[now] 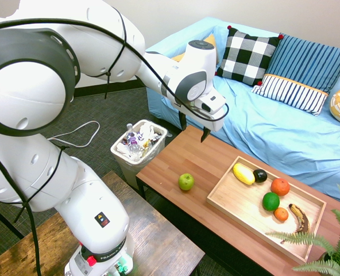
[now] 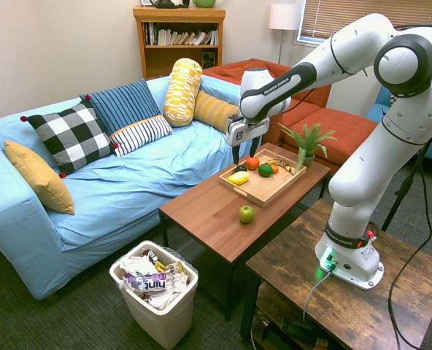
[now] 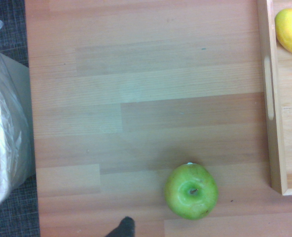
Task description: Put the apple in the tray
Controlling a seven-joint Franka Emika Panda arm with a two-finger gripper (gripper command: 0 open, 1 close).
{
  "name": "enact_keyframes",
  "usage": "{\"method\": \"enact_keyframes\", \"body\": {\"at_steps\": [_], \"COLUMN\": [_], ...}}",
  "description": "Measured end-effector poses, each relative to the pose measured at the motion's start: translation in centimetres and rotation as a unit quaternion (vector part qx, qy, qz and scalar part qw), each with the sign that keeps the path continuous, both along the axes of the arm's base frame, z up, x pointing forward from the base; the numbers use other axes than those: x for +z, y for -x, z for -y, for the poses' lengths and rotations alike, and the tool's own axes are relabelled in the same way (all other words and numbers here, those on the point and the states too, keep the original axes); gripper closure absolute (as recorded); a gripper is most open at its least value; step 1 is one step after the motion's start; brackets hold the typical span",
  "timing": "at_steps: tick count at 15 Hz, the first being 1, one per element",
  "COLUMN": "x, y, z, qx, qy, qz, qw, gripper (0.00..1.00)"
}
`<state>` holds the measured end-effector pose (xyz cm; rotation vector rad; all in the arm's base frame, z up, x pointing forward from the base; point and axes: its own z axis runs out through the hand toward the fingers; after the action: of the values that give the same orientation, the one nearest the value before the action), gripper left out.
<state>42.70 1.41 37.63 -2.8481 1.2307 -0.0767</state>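
Hanging above the coffee table with its fingers spread apart and nothing between them, your gripper sits high over bare wood, well clear of the apple. That apple rests below and toward the table's front edge, near the tray but outside its short end. Expect it to be light and firm, with a glossy skin that may slip, so close across its widest middle, on either side of the stem dimple seen in the wrist view.
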Motion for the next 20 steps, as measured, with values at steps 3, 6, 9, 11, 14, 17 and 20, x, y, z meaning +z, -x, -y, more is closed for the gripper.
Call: {"method": "enact_keyframes", "body": {"at_steps": [3,6,9,11,14,17,20], "x": [-0.6,-3.4,-7.9,-10.3,-13.7,-16.6,-18.3], "y": [-0.1,-0.9,-1.8,-2.0,-1.4,-0.5,-0.1], "z": [-0.2,-0.3,-0.7,-1.2,-1.6,-1.2,-0.7], "qx": [-0.010,-0.031,-0.050,-0.061,-0.073,-0.089,-0.100], "qy": [0.005,0.013,0.023,0.029,0.037,0.048,0.054], "qz": [-0.006,-0.014,-0.020,-0.025,-0.034,-0.039,-0.044], "qw": [1.000,0.999,0.998,0.997,0.996,0.994,0.993], "gripper": [0.00,0.00,0.00,0.00,0.00,0.00,0.00]}}
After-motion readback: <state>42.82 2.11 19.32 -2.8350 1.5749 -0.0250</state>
